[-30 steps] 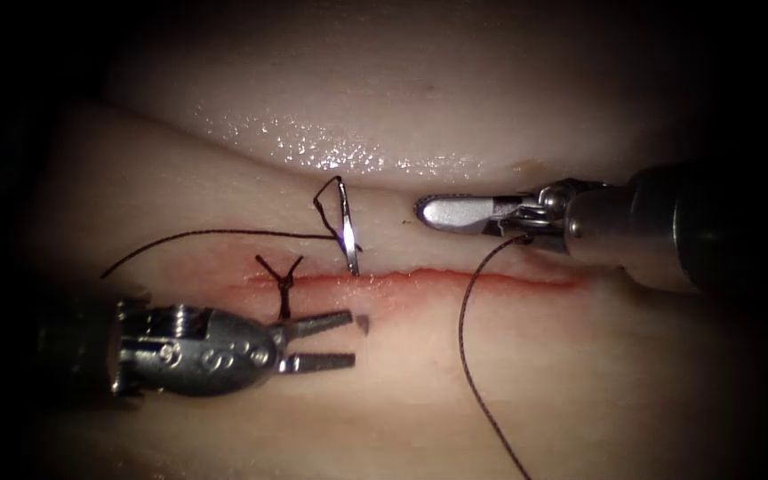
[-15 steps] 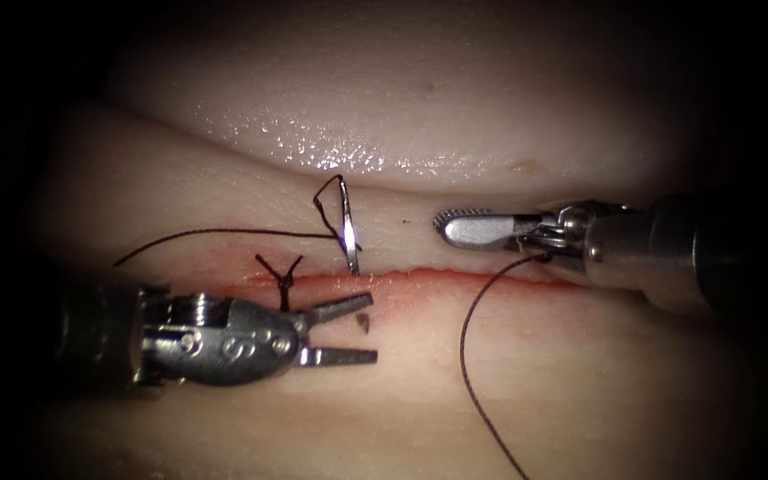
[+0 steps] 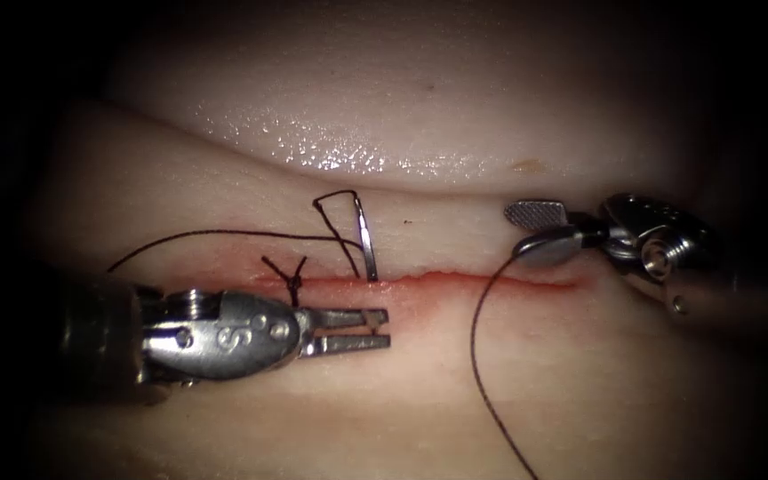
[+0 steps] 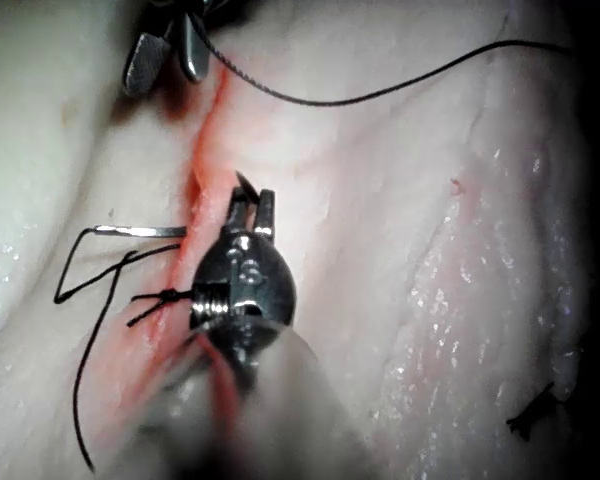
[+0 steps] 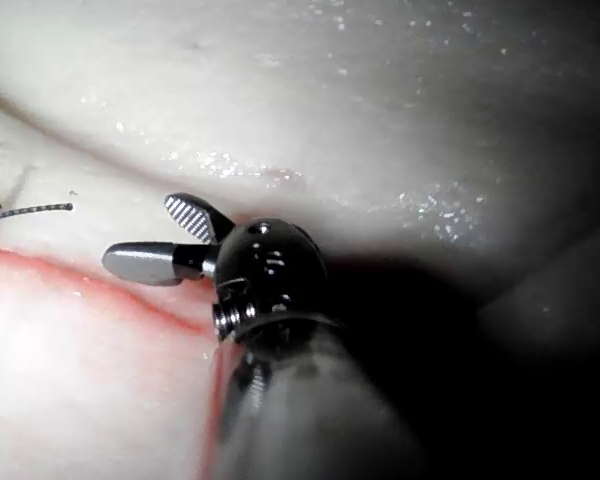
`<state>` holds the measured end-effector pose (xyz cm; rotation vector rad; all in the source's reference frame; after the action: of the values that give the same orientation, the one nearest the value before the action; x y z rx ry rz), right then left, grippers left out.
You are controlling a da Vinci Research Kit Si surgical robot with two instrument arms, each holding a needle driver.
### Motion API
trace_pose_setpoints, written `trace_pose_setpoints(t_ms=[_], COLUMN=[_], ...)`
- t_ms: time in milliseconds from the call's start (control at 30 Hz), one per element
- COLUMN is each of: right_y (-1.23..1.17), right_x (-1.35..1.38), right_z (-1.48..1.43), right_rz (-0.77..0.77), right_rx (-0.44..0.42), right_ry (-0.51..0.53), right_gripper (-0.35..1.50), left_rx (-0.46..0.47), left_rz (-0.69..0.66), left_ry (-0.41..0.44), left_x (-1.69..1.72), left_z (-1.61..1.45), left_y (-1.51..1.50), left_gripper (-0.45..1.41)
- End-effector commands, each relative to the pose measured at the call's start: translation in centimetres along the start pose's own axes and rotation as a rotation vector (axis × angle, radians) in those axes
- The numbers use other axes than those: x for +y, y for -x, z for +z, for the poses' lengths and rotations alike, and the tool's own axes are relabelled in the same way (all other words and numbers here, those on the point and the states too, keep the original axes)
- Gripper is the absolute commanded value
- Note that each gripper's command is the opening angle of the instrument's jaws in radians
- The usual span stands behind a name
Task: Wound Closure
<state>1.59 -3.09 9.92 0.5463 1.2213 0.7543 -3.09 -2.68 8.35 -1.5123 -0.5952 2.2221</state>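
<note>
Left steel tool (image 3: 382, 329) just below red cut (image 3: 455, 277), jaws nearly together, clamped on curved needle's tip emerging from pale pork tissue (image 3: 580, 400). Curved steel needle (image 3: 366, 249) stands in upper edge of cut, dark thread (image 3: 482, 373) looped at its tail. Right steel tool (image 3: 535, 229) at cut's right end, jaws apart, holding nothing. Dark knot (image 3: 292, 281) left of needle.

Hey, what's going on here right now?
Bench suturing on the tissue. The needle sits through the cut. Its tail, with the thread, stands above the cut, and the left end effector appears shut on its tip below. The right end effector is open, holding nothing. A tied knot lies further left.
</note>
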Motion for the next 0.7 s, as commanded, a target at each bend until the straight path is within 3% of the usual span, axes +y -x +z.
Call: trace_pose_setpoints(t_ms=[33, 133, 300, 700], right_y=[-0.03, -0.15, -0.32, -0.69], right_x=[0.1, 0.12, 0.05, -0.78], right_z=[0.01, 0.0, 0.04, 0.43], right_rz=[-0.061, -0.175, -0.285, -0.282], right_rx=[-0.05, -0.127, -0.139, -0.042], right_ry=[0.022, 0.057, 0.092, -0.024], right_gripper=[1.38, 1.48, 1.48, 1.46], left_rx=[0.007, 0.044, 0.083, 0.134], left_rz=[-0.038, -0.157, -0.365, -0.434], left_ry=[0.027, 0.104, 0.212, 0.29], left_x=[0.03, 0.09, 0.17, 0.41], left_z=[0.07, 0.07, 0.02, -0.37], left_y=[0.03, -0.02, -0.14, -0.72], left_gripper=[-0.45, -0.45, -0.45, -0.45])
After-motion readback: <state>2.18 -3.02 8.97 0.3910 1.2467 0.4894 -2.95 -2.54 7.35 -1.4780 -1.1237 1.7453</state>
